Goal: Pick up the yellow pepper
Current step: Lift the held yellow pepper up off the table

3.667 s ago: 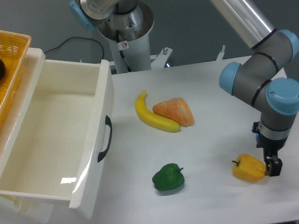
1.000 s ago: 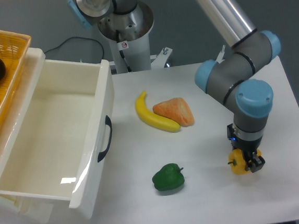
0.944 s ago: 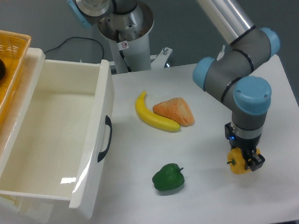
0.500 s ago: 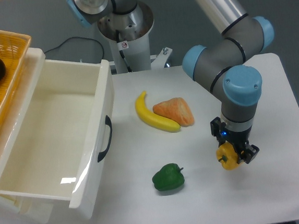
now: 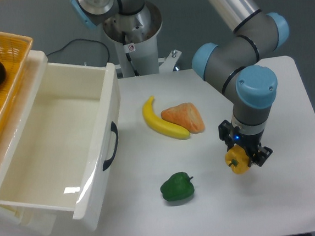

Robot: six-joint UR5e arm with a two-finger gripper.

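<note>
The yellow pepper point(image 5: 237, 160) is a small glossy golden-yellow lump held between the fingers of my gripper point(image 5: 242, 158), which is shut on it. It hangs well above the white table point(image 5: 221, 212), right of centre, partly hidden by the black fingers. The arm's grey and blue wrist point(image 5: 255, 95) rises straight above it.
A green pepper point(image 5: 177, 187) lies on the table to the lower left of the gripper. A yellow banana point(image 5: 161, 121) and an orange wedge point(image 5: 185, 118) lie at centre. An open white drawer point(image 5: 55, 143) fills the left, with a yellow basket point(image 5: 0, 51) behind it.
The gripper closed on the yellow pepper at the right, carried it leftward and raised it well off the table. Since half a second ago it has only risen a little.
</note>
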